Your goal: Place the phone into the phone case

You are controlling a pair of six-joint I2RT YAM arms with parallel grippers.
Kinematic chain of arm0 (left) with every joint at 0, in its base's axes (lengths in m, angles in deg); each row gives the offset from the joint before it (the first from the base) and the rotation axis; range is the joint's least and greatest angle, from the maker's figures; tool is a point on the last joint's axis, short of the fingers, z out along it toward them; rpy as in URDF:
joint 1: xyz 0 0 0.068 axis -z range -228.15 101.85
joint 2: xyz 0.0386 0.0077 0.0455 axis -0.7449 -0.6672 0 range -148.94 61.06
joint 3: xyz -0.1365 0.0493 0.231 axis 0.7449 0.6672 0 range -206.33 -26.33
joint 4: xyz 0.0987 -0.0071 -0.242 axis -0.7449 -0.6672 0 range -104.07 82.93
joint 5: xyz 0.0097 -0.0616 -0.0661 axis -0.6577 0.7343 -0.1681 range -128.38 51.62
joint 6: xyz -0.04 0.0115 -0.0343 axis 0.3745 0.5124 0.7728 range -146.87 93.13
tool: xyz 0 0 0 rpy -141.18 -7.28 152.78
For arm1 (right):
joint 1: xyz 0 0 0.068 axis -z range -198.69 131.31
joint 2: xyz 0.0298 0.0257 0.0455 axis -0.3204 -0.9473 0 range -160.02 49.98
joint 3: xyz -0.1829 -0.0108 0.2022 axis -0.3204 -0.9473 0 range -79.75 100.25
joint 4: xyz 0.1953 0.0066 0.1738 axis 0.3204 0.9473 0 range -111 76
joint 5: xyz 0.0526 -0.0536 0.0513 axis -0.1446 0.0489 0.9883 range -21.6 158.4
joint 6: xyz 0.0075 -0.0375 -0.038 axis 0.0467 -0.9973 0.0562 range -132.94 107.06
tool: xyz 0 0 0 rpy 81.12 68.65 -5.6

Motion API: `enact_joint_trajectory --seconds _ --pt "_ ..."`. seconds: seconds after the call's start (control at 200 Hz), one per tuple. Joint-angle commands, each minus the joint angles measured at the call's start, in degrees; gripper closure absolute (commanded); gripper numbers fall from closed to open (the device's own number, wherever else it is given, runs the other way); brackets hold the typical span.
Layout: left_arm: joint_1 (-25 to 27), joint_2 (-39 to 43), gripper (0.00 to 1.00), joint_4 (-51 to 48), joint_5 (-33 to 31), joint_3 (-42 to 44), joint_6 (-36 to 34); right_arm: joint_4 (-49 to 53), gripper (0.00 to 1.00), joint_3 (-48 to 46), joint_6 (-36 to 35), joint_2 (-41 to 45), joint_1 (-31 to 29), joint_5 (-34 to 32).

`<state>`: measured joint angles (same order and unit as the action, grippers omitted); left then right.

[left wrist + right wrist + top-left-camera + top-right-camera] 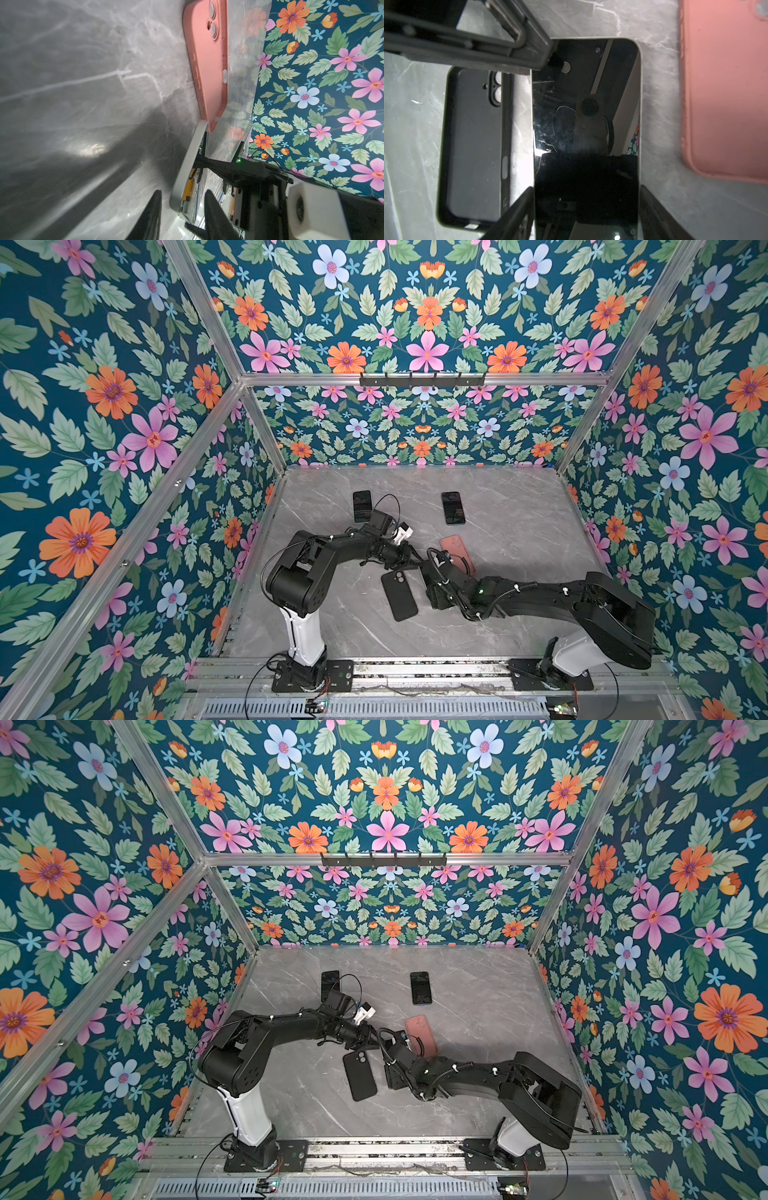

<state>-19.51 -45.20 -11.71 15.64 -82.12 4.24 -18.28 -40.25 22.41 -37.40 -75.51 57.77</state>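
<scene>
Phones: three; cases: two; arms: two. In both top views, two spare phones [362,506] [452,508] lie flat, screens up, well beyond all fingertips toward the far edge of the table [519,531]. Both arms stretch low and meet mid-table, left gripper [411,561] and right gripper [431,563] almost tip to tip. One black case [399,595] lies just behind the fingertips, on the base side. One pink case [457,553] lies just beyond them, partly hidden by the right arm.

Left wrist view: third phone [185,166] edge-on, pale rim, its end between the left fingers [151,216]. These stand apart, one each side, with a strip of table showing between one finger and the phone. The pink case lies flat past the fingertips. Broad bare table opens off one finger, and the wall [311,104] stands off the other.

Right wrist view: same phone, dark screen up, right fingers [517,218] clamped on its two long edges. The black case lies parallel outside one finger, a narrow strip of table between. The pink case lies outside the other finger across a wider strip. One left finger crosses the phone's far corner.
</scene>
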Motion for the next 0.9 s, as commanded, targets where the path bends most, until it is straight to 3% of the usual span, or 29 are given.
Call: enact_joint_trajectory --seconds 0.0,0.28,0.465,0.54,0.72,0.895 --pt "0.1 0.3 0.68 1.7 1.0 0.3 0.3 -2.7 0.42 0.4 -0.5 -0.2 0.1 0.0" --pt "0.1 0.6 0.83 3.3 1.4 1.2 1.5 -2.9 0.42 0.6 -0.6 -0.3 0.1 0.3" --pt "0.1 1.0 0.88 3.3 1.0 1.6 1.7 -3.0 0.4 0.4 -1.7 -0.2 0.1 1.3" --pt "0.1 1.5 0.96 3.6 0.1 1.9 2.4 -2.3 0.32 0.4 -2.5 0.4 0.1 1.4" --pt "0.1 3.5 1.0 6.4 -1.4 3.8 4.8 3.4 0.02 1.8 -3.0 4.2 0.1 0.1" --pt "0.0 5.7 1.0 14.5 -1.7 6.7 11.4 11.4 0.01 4.7 0.0 11.0 0.6 -0.8"
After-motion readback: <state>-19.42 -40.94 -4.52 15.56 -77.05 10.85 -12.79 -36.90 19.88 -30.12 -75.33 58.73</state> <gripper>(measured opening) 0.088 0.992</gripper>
